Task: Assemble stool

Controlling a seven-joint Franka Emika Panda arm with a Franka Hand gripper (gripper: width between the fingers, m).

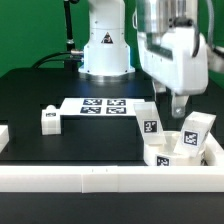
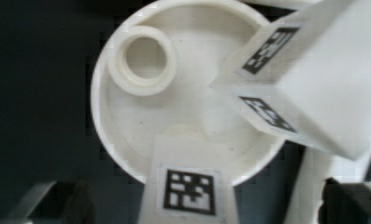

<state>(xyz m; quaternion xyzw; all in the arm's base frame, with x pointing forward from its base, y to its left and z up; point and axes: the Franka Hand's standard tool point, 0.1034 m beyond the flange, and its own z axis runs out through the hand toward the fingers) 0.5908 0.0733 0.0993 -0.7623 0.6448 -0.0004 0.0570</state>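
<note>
Gripper (image 1: 178, 108) is hovering wide open, empty, over the thick round white plastic seat (image 2: 173, 120) sitting at the exterior view's right with two blocky white legs standing in it; it's looking light, rigid and slick, so I'm guessing pinch its rim.

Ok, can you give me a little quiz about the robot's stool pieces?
1. True or false: one leg lies by itself, to the exterior view's left of the marker board.
2. What shape is the seat? A square, B round, C triangle.
3. Fill in: the square tag at the seat's edge is black and ____.

Key: 1 true; 2 B; 3 white.
</note>
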